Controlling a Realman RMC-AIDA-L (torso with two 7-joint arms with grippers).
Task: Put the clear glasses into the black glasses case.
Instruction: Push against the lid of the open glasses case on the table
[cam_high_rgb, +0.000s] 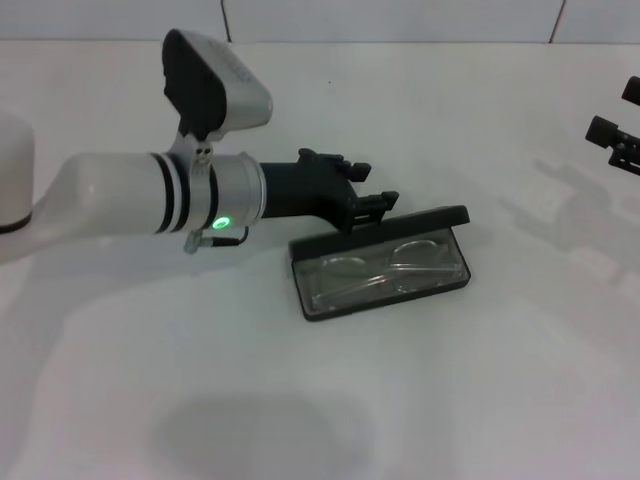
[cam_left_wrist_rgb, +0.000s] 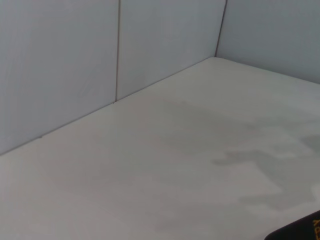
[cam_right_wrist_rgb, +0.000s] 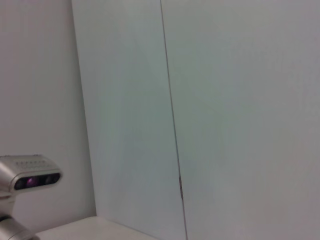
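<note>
Black glasses case (cam_high_rgb: 385, 268) lies open on the white table (cam_high_rgb: 480, 400), lid standing at the far side. Clear glasses (cam_high_rgb: 375, 268) already rest inside on the grey lining, folded, lenses faint but readable. Placement step looks done.

Left gripper (cam_high_rgb: 372, 204) sits just behind the case lid, at the lid's left end, close to or touching it; it holds nothing visible, and its fingers are partly open. Right gripper (cam_high_rgb: 612, 135) is parked at the far right edge, well apart from the case.

Likely remaining move: tip the lid forward to close, pushing gently so the case does not slide.
</note>
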